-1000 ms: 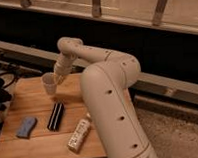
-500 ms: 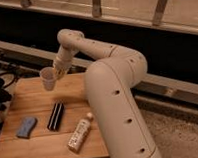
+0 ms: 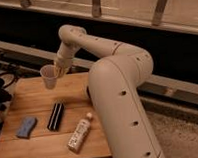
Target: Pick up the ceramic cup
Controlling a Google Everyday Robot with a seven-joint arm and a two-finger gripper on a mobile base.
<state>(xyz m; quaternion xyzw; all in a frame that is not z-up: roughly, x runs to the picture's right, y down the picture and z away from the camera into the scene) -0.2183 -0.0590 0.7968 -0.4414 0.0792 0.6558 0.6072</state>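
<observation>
The gripper [image 3: 56, 71], closed on the rim side of the ceramic cup [image 3: 48, 76], holds it clear above the far left of the wooden table [image 3: 41, 146]; the cup is probably light, rigid, smooth-glazed and breakable, best pinched across its wall.

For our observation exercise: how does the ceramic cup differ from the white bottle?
The ceramic cup is held in the air by the hand, above the table's far edge; the white bottle lies on the table. The cup is short, plain and open-topped; the bottle is long, labelled and capped. Both are pale.
</observation>
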